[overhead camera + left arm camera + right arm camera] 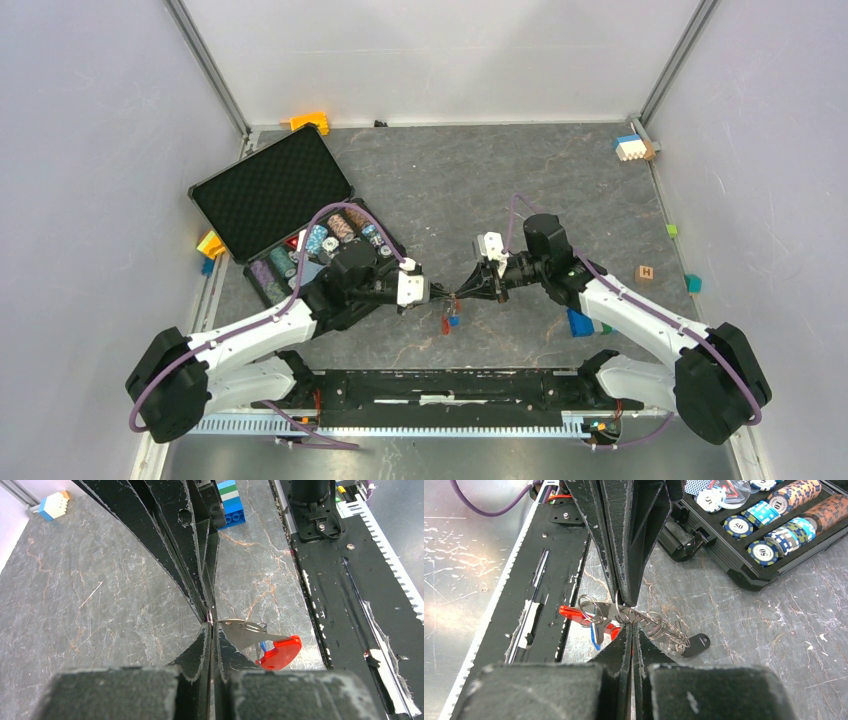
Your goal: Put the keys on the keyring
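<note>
"50" on blue-edged poker chips (737, 526), "10" on an orange chip (777, 503), "H" on a brown block (645, 272)

- A grey marbled table top (450, 180) spreads out ahead of me.
- On my left, an open black case (270, 190) lies on it, its foam-lined lid tipped back.
- Rows of poker chips (738, 526) fill its tray; some read 50, some 10.
- A yellow block (211, 243) sits just left of the case.
- An orange block (311, 122) lies at the far edge.
- A white, blue and brown block cluster (633, 148) occupies the far right corner.
- On my right: a brown lettered cube (645, 272), a small green block (672, 229), a teal block (693, 283) and a blue brick (579, 322).
</note>
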Robot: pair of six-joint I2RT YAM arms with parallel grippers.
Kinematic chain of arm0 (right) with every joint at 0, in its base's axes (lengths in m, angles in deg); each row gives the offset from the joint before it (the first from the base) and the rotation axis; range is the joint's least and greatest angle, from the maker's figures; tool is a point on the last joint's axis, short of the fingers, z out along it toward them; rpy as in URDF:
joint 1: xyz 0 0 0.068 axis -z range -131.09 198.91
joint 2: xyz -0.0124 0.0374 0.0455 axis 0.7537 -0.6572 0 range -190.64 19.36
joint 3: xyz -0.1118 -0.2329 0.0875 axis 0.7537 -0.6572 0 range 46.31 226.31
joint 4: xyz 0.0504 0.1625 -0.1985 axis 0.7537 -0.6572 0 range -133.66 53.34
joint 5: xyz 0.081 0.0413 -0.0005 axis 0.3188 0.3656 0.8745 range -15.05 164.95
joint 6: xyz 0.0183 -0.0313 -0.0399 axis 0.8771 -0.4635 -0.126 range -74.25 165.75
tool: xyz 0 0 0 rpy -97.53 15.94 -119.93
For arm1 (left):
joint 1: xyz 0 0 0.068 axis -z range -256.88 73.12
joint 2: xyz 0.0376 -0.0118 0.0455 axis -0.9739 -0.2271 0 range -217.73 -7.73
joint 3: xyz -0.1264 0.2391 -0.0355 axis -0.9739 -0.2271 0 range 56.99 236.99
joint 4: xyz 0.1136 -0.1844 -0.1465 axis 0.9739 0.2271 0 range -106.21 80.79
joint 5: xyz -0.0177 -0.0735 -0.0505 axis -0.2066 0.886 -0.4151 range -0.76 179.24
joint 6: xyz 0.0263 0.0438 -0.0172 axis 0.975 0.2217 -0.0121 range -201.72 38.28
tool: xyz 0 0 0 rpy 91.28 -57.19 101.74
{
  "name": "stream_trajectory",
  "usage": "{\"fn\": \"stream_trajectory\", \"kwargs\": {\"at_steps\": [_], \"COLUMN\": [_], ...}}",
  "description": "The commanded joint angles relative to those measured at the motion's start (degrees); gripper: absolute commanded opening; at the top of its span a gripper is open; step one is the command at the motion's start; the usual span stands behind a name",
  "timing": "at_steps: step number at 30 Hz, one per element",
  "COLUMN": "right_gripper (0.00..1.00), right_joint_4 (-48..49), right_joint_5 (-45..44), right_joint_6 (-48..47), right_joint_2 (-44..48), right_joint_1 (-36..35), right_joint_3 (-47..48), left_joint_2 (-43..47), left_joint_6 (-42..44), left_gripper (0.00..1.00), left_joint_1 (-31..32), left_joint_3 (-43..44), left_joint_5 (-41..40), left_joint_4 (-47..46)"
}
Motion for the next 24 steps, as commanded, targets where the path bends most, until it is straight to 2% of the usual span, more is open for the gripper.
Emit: {"fn": "stream_trajectory", "kwargs": {"at_steps": [1,5,9,12,17,24], "right_gripper": [0.02,0.12,0.36,0.44,0.47,0.45], "right_joint_4": [0.87,-1.87,-10.34,-15.04,-20.65,-18.47], "right_joint_5": [-1.23,-2.28,-5.01,-6.16,-5.63,-2.11], "right_joint_6": [-2.07,-4.17,-9.86,-13.76,-18.62,-17.18], "right_joint_2": [0.49,1.37,2.36,4.14,6.23,5.97], "right_joint_1": [-0.54,-0.53,-0.27,-0.13,-0.14,-0.08], "right_joint_3": [1.04,2.32,5.88,8.02,9.60,9.21], "left_joint_2": [0.65,1.00,0.69,0.47,0.79,-0.85], "left_joint_6": [-1.82,-2.02,-3.25,-3.79,-4.89,-6.59], "left_gripper": [0.02,0.02,0.02,0.02,0.02,0.02], "left_joint_1": [-0.09,-0.72,-1.27,-1.58,-2.43,-5.34], "left_joint_3": [-0.32,-0.59,-1.35,-1.12,-0.48,2.85], "left_joint_5": [3.49,4.13,6.05,6.77,7.84,11.03], "left_joint_4": [-4.32,-4.54,-6.55,-6.99,-7.51,-6.89]}}
